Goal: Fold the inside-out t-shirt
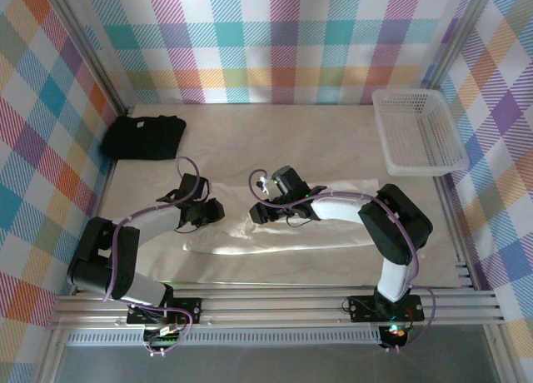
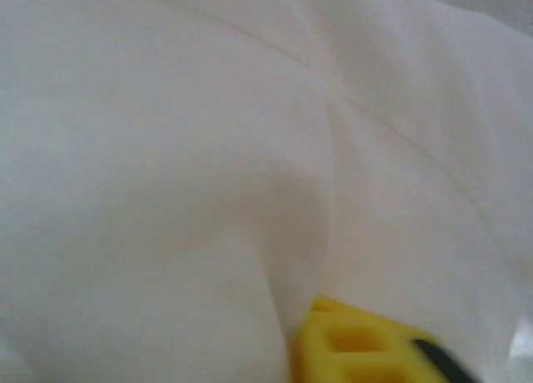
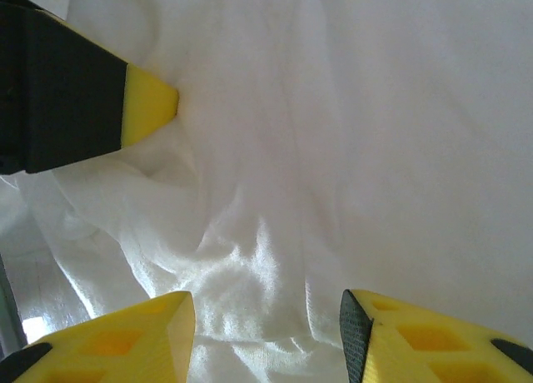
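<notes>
The inside-out t-shirt point(image 1: 287, 233), plain white, lies as a long crumpled band across the middle of the table. My left gripper point(image 1: 215, 212) sits at its left end. In the left wrist view white cloth point(image 2: 208, 150) drapes over one finger, and a fold is pinched against the yellow finger point(image 2: 358, 345) that shows. My right gripper point(image 1: 260, 212) hovers just right of it, open, its yellow fingertips point(image 3: 158, 325) set apart over bunched cloth point(image 3: 275, 191). In the right wrist view, the left gripper's finger point(image 3: 150, 104) presses into the shirt at the upper left.
A black t-shirt point(image 1: 143, 137) lies folded at the back left. A white plastic basket point(image 1: 416, 133) stands at the back right. Plaid walls close in three sides, and a metal rail point(image 1: 275, 304) runs along the near edge.
</notes>
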Robot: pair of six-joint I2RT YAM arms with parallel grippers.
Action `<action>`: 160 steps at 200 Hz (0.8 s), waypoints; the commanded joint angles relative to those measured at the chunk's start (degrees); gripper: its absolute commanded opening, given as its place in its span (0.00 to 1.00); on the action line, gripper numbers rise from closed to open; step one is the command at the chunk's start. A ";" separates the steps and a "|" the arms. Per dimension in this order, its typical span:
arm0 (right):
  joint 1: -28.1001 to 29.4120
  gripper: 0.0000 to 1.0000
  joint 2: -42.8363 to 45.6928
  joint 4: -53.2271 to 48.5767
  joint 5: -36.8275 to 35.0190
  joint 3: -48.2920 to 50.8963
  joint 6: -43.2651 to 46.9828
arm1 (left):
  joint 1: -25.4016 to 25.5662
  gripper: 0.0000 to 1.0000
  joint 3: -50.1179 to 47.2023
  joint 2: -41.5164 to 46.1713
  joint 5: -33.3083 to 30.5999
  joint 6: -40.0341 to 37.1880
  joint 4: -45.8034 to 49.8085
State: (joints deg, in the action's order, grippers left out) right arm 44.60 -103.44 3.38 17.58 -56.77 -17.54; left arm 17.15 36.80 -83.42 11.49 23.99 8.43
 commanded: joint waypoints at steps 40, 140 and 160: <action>-1.85 0.50 5.93 -2.15 -2.02 1.32 2.13 | -1.94 0.00 8.02 0.71 -12.23 -0.79 13.17; -9.96 0.51 15.97 -6.46 -3.90 4.79 2.27 | -7.64 0.00 41.47 -14.35 -63.89 -20.75 55.71; -10.23 0.52 17.17 -8.37 -6.35 5.35 4.14 | -9.57 0.00 45.59 -15.41 -68.83 -25.70 56.12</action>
State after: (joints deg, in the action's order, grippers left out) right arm 34.70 -88.71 -1.56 13.54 -52.25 -15.92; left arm 10.17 77.69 -97.97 -39.99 7.42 55.70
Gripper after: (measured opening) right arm 0.512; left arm 0.065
